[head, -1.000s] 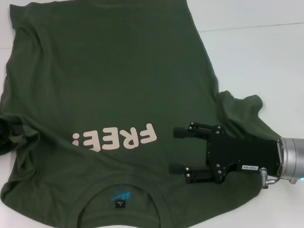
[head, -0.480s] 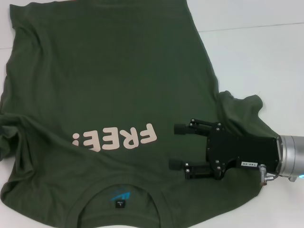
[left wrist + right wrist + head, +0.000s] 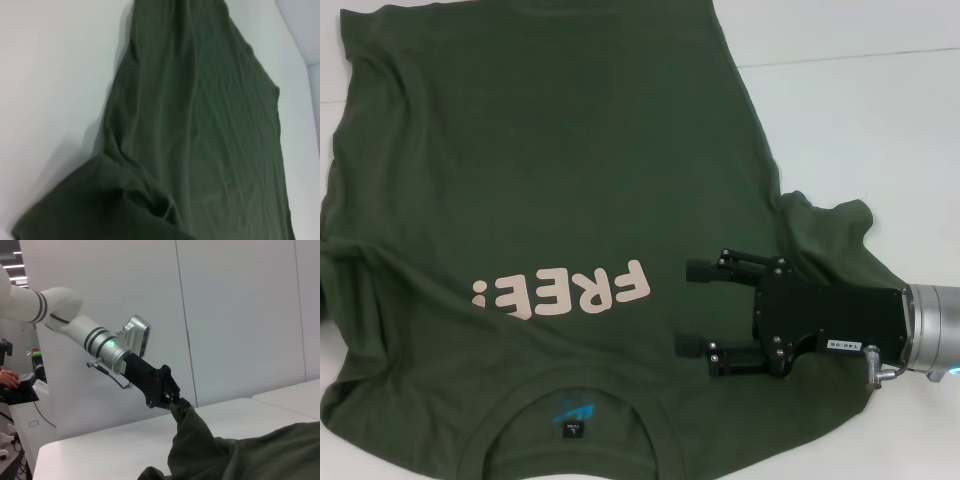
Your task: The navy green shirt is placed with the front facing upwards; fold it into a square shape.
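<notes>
1. Lying front up on the white table (image 3: pixel 860 120), the dark green shirt (image 3: pixel 540 180) spreads out from under the right gripper (image 3: pixel 688 308), with the pink "FREE" lettering (image 3: pixel 560 292) just beyond its fingertips and the collar (image 3: pixel 575 395) off to the side nearer the robot.
2. The cloth looks light, soft and limp; it will likely sag and wrinkle rather than hold a fold, so a sleeve or hem edge seems the best place to pinch.
3. The right gripper hovers over the chest beside the right sleeve (image 3: pixel 830 235), fingers spread wide and holding nothing; whether the tips touch the cloth cannot be told.
4. In the right wrist view, the left gripper (image 3: pixel 172 399) is raised above the table, pinched on a bunch of shirt fabric that hangs from it.
</notes>
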`<state>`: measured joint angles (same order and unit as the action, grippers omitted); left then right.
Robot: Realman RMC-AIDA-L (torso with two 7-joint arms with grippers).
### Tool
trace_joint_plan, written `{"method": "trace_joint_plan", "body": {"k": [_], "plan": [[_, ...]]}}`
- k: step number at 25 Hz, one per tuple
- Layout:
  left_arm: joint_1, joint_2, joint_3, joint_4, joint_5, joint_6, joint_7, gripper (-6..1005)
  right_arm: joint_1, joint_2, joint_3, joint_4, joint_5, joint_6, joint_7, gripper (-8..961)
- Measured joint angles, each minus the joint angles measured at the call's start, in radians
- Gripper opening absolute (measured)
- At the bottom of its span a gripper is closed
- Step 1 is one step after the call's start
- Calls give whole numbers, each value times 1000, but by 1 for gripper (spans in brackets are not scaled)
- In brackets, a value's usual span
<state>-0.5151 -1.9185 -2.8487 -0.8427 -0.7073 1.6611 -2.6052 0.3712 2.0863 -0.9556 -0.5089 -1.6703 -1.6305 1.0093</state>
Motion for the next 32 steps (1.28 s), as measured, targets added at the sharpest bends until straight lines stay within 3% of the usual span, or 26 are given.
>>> {"method": "trace_joint_plan", "body": {"k": [23,32], "plan": [[55,18,-28,-29,-81,31,6,-2,0,0,0,-1,0,0,0,884],[94,20,-29,-43,-224,41,10,-2,-1,0,0,2,0,0,-1,884]]}}
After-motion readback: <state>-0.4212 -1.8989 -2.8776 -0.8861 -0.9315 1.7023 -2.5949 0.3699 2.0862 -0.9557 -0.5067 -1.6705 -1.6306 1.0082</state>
